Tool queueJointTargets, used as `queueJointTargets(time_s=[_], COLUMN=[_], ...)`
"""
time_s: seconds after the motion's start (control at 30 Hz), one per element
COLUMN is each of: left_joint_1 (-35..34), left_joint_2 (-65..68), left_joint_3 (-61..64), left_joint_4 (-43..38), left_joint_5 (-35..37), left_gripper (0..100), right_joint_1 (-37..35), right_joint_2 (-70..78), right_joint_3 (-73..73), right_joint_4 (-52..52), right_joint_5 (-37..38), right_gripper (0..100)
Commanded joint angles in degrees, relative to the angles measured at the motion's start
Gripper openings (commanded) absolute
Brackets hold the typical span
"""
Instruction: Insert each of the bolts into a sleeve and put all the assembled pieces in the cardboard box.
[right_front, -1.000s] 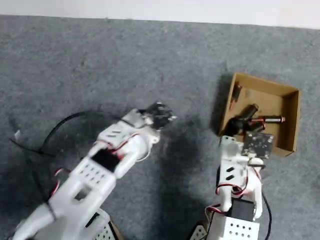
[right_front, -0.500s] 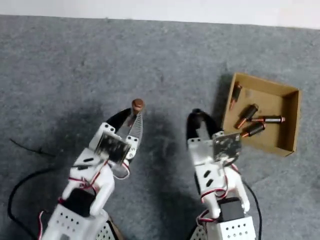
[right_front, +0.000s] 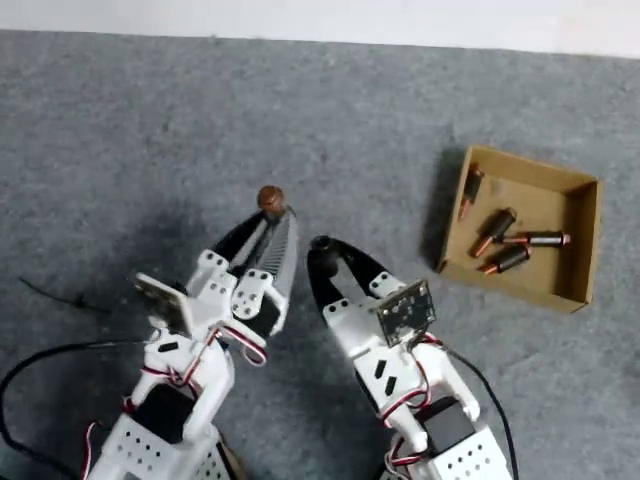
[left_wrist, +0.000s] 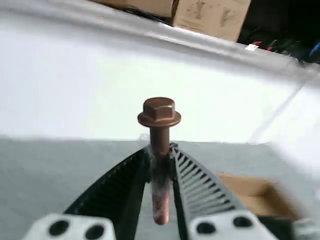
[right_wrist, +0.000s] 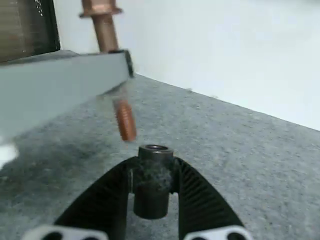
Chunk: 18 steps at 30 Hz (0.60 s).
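1. Copper-coloured bolt (right_front: 270, 198) is standing upright, head up, between the tips of the left jaws, which are closing tightly on its shank.
2. Seen from the left wrist, the hexagonal flanged head is sitting clear above the jaw tips, while the threaded end is hanging down between the two ribbed black fingers (left_wrist: 200, 185).
3. Black sleeve (right_front: 321, 246) is being pinched by the right jaws, which are closing on its sides; it is standing upright with its open bore facing up.
4. In the high view the bolt is sitting at about 10 o'clock from the sleeve, near it but apart.
5. From the right wrist, the bolt's threaded tip is hanging just above the sleeve's rim and off to one side, not touching it and not entering the bore.
6. Both arms are reaching up from the 6 o'clock edge of the grey table (right_front: 150, 120), the left arm (right_front: 190, 350) leaning towards 1 o'clock and the right arm (right_front: 390, 350) towards 11 o'clock, so that the two sets of jaws are converging.
7. Cardboard box (right_front: 585, 240) is resting on the table at about 3 o'clock from the sleeve, well apart from both jaws.
8. Four assembled pieces (right_front: 494, 230) are lying on their sides inside the box.
9. Thin black cable (right_front: 60, 295) is trailing across the table at about 9 o'clock from the left arm.
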Motion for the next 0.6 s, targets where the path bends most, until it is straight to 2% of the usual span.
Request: queueJointTargets(time_s=[0.0,0.1,0.2,0.57], left_joint_1=[0.3,-0.1,0.3,2.4], left_joint_2=[-0.7,-0.7,-0.7,-0.7], left_joint_3=[-2.4,-0.4,1.6,1.6], left_joint_4=[-4.1,-9.0,-12.5,-3.6], left_joint_5=[7.8,7.8,7.9,8.0], left_gripper=[1,1,1,1], right_joint_1=[-1.1,-1.2,-1.2,-0.8], right_joint_2=[-0.9,-0.9,-0.9,-0.9], right_joint_3=[8.2,8.2,8.2,8.2], right_joint_4=[-0.5,1.5,1.5,1.7], right_joint_5=[9.2,16.4,16.4,16.5], right_gripper=[0.6,0.6,0.6,0.6])
